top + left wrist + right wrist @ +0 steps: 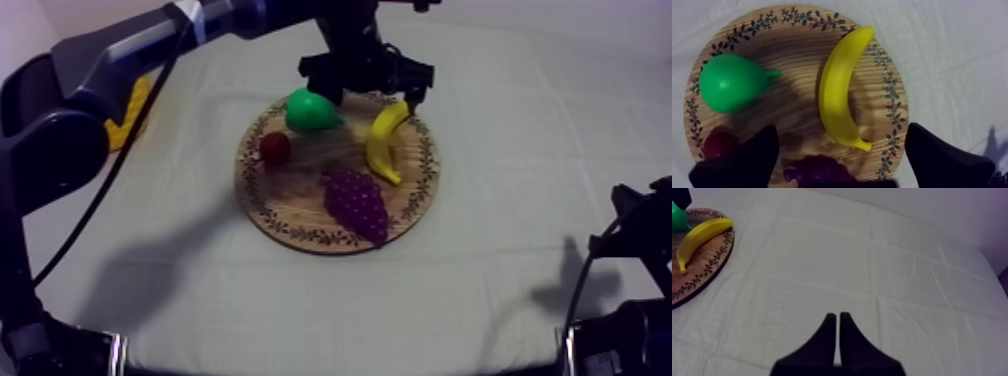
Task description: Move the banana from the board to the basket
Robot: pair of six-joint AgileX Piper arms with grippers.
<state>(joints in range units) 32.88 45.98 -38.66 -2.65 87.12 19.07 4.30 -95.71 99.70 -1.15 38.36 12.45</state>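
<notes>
The yellow banana (385,140) (839,95) lies on the right half of the round wooden board (300,235) (892,90), its length running from the far rim toward the middle. My left gripper (370,90) (840,129) hovers above the board's far edge, open, one finger (747,160) on either side of the banana and touching nothing. The yellow basket (130,110) sits at the table's far left, mostly behind my left arm. My right gripper (837,319) rests shut and empty over bare cloth, with the banana (699,238) and board (702,273) off beyond it.
A green pear (310,110) (729,82), a small red fruit (275,148) (717,142) and purple grapes (355,200) (817,172) share the board with the banana. My right arm (640,240) sits low at the right edge.
</notes>
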